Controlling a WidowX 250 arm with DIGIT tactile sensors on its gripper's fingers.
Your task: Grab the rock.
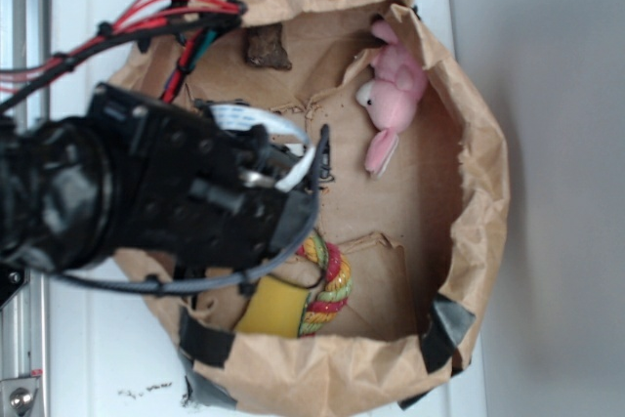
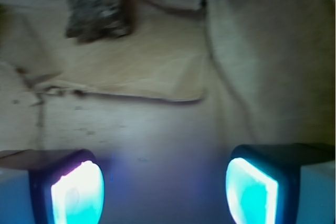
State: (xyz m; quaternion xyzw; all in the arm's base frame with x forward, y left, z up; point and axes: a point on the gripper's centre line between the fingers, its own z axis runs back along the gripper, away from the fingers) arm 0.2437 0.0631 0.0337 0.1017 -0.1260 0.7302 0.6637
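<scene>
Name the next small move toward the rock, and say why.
Probably ease the hand forward and a little left. The wrist view shows its fingers spread with nothing between them, while the rock lies ahead, off to the left, on the brown paper.

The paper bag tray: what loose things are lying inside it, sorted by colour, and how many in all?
Grey-brown: 1, the rock
Pink: 1, a plush toy
Yellow: 1, a curved block
Multicoloured: 1, a curved rope-like piece
Total: 4, all inside the paper bag tray
</scene>
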